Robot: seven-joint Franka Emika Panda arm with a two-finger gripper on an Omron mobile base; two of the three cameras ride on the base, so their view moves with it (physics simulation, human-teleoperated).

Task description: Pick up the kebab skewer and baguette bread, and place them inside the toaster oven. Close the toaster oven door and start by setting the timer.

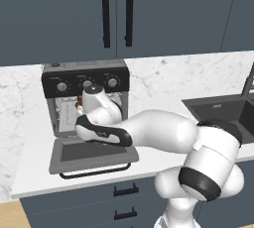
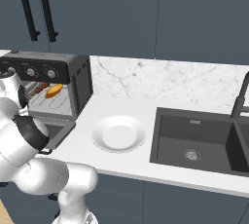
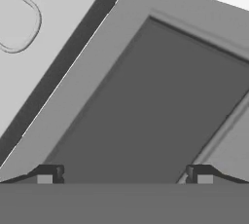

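Nearest your hand camera, the two dark fingertips (image 3: pixel 44 174) of the gripper (image 3: pixel 124 175) stand far apart at the bottom of the frame, released and grasping nothing. Behind them you see the toaster oven door (image 3: pixel 146 101), its dark glass window framed in grey, running diagonally across the frame.

From the left base view, you find the door (image 1: pixel 94 153) dropped flat at centre left, its black bar handle (image 1: pixel 96 171) along the near edge. Above it stands the toaster oven (image 1: pixel 85 95), with three silver knobs (image 1: pixel 87 83) on its black top panel. Your arm's wrist covers much of the opening.

From the right base view, you see the baguette bread (image 2: pixel 54 91) lying on the wire rack inside the oven at upper left, with the kebab skewer (image 2: pixel 39 89) just beside it on its left.

Outward, the oven rests on a white counter (image 2: pixel 121 162) before a marbled white backsplash (image 2: pixel 165 79). A white plate (image 2: pixel 119 133) sits at frame centre, near the oven. A dark sink (image 2: pixel 194 142) fills the right side, with a dark faucet (image 2: pixel 241 96) at the right edge. Slate-blue cabinets (image 2: pixel 146 13) with black handles hang above; matching drawers (image 1: pixel 119 199) run below.
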